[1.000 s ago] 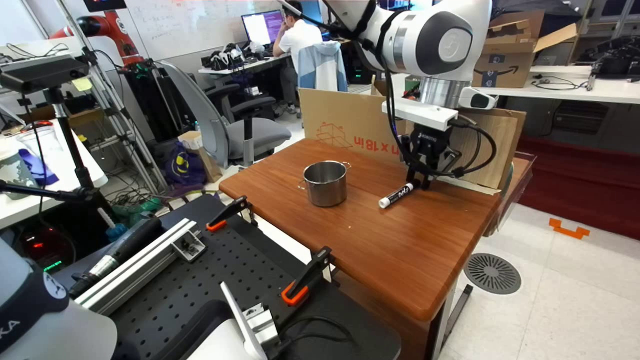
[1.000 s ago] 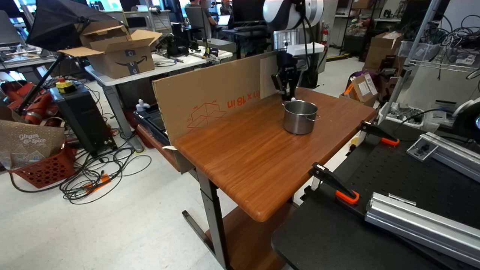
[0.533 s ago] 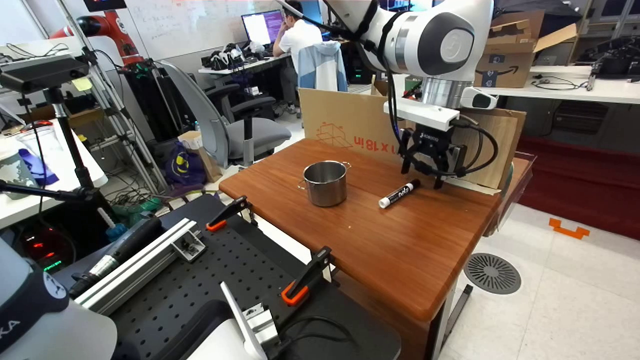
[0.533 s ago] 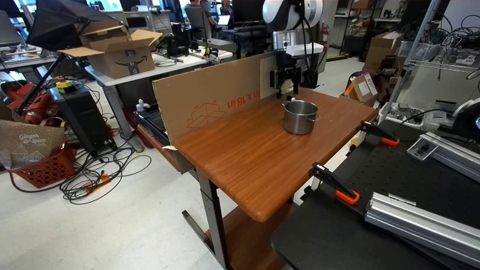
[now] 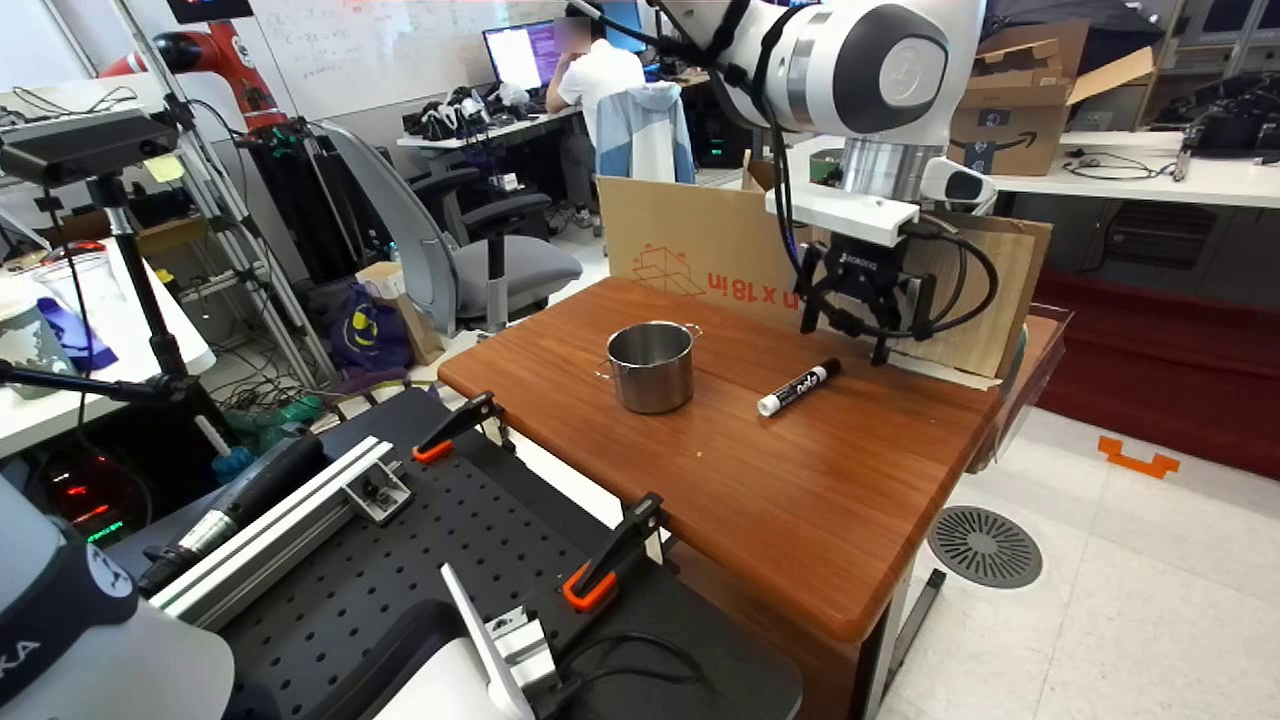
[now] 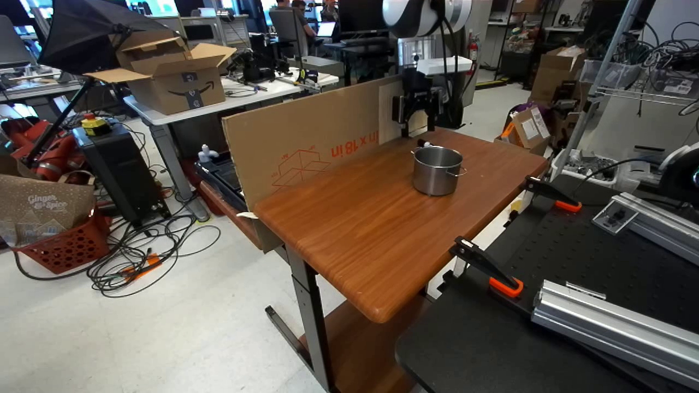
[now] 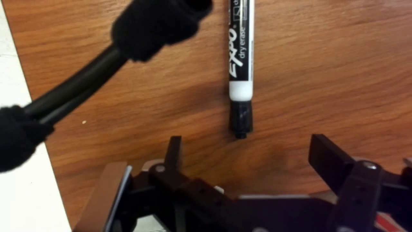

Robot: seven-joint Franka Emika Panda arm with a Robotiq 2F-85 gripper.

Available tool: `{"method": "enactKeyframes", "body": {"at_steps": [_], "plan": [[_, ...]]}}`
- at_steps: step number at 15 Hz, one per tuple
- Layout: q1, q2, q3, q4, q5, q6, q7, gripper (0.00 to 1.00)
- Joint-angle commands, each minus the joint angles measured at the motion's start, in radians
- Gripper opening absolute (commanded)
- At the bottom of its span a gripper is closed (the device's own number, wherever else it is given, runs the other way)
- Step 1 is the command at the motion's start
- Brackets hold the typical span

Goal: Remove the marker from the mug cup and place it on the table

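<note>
The black-and-white marker lies flat on the reddish-brown table, apart from the grey metal mug cup. In an exterior view the cup stands upright and hides most of the marker. Just above the tabletop, by the marker's dark end, my gripper hangs with its fingers spread wide. Seen from the wrist, the tip of the marker points at the gap of the gripper, and nothing is held there.
A cardboard panel stands along the table's far edge, close behind the gripper. A black perforated bench with orange-tipped clamps adjoins the near side. Dark cables loop beside the wrist.
The fingers, close together at the marker's dark end a second ago, have spread apart. The gripper has risen a little. Marker and cup stay where they were.
</note>
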Motion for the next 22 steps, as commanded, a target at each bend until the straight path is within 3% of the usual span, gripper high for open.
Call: {"method": "enactKeyframes", "body": {"at_steps": [1, 5, 6, 10, 22], "plan": [[0.0, -0.095, 0.003, -0.101, 0.0, 0.016, -0.018, 1.0], [-0.023, -0.199, 0.021, -0.194, 0.027, 0.014, -0.074, 1.0], [-0.004, -0.143, 0.003, -0.122, 0.007, -0.003, -0.036, 1.0], [-0.007, -0.182, 0.004, -0.171, 0.008, -0.002, -0.052, 1.0], [-0.007, -0.182, 0.005, -0.174, 0.008, -0.001, -0.056, 1.0]]}}
